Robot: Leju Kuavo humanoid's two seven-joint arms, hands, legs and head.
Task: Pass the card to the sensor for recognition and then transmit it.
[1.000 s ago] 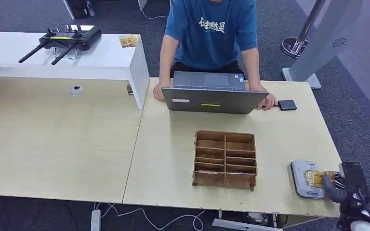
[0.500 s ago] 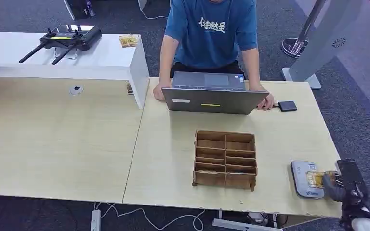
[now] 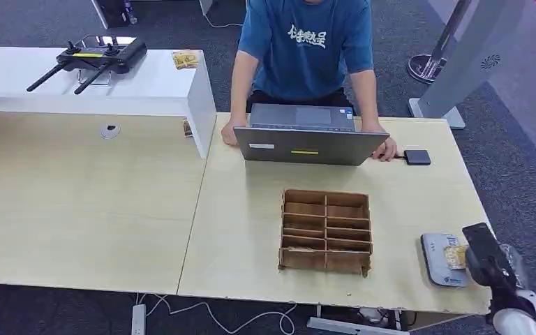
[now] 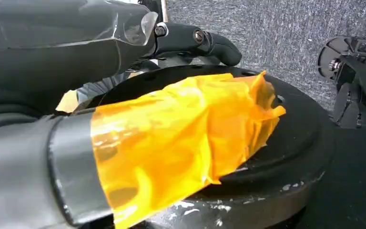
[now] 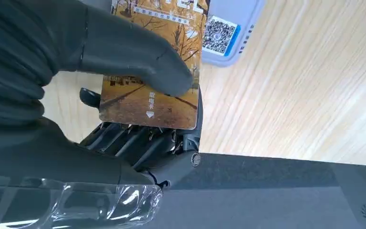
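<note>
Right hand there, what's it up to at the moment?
The right hand grips the card between thumb and fingers, holding it over the grey sensor at the table's near right corner. Across the table a person leans on a laptop. The wooden organizer sits mid-table.

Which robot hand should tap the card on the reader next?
The right hand. It already pinches the card and hovers over the grey sensor at the table's near right corner.
</note>
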